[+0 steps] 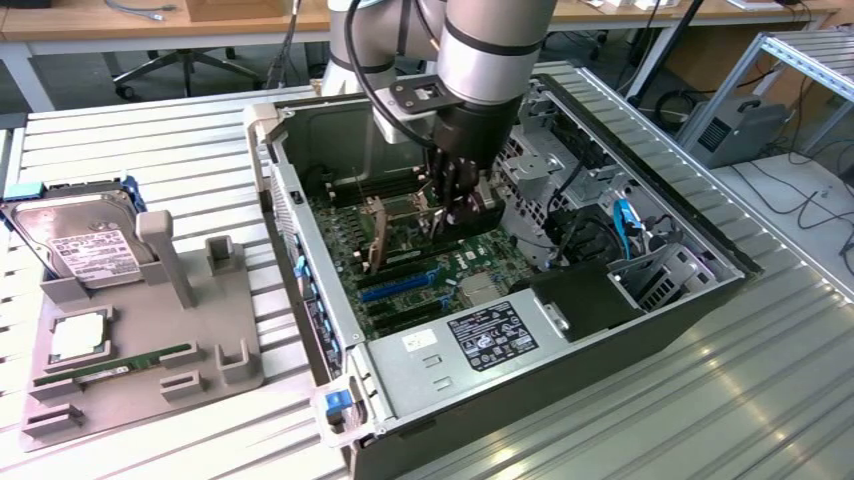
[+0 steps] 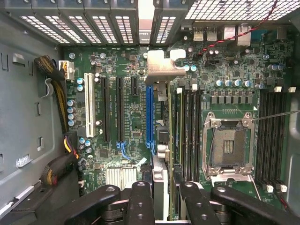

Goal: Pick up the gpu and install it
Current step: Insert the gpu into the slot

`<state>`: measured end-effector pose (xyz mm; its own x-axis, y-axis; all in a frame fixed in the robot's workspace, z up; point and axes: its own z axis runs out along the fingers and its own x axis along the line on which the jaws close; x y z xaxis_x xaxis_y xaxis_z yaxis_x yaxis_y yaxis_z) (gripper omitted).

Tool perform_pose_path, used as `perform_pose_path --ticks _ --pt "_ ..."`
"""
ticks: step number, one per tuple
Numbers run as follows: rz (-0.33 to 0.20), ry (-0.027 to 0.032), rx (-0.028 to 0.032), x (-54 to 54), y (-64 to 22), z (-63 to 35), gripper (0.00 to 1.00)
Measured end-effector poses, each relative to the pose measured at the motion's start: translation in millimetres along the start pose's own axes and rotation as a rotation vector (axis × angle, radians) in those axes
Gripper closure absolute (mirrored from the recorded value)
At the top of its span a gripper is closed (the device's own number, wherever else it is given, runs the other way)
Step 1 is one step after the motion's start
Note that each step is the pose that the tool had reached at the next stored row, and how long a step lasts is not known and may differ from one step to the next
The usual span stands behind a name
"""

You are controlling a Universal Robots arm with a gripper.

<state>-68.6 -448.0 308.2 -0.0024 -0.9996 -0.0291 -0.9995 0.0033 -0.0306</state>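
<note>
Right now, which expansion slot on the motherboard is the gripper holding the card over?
The blue slot; the gpu in the gripper stands edge-on beside it, unlike the white and black slots.

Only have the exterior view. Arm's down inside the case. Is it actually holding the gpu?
Observer: Yes. The wrist view has the gpu edge-on, with the jaws shut on it from either side.
Operator: Which slot is it at?
Observer: It runs right alongside the long blue slot, its silver bracket at the vented end of the case. I cannot tell whether it is seated.
Operator: Neighbouring slots free?
Observer: Beyond the blue one, the black slot and the white slot have no cards in them.
</note>
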Motion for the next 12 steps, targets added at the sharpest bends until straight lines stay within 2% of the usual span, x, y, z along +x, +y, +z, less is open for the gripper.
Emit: perform_pose_path --ticks 12 --pt "0.000 0.0000 0.0000 0.1 4.9 1.4 0.73"
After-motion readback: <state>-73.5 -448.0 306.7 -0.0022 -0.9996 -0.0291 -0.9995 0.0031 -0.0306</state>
